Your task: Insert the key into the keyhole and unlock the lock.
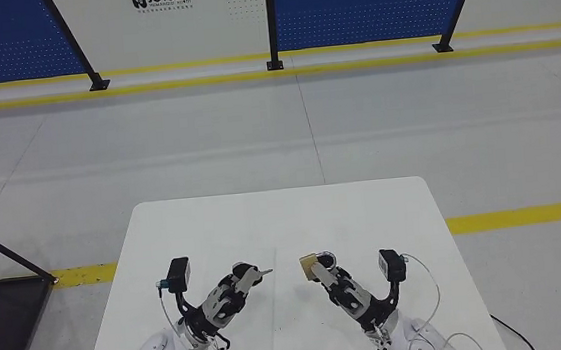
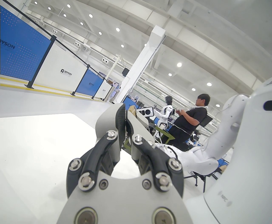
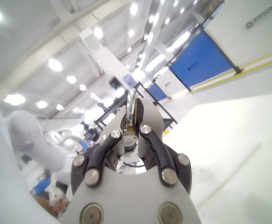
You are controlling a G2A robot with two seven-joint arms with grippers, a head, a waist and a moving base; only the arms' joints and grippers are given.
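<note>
Left gripper (image 1: 248, 277) pinched the key (image 1: 263, 272), right gripper (image 1: 322, 269) the lock (image 1: 310, 264), over the middle of the table; we judged its tip needed squaring up first

Free gap between key (image 1: 265, 272) and lock (image 1: 310, 264)

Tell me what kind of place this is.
Probably a robotics test hall or factory floor: blue-and-white barrier panels fence the area, yellow floor lines mark it off, and another humanoid robot stands in the background.
</note>
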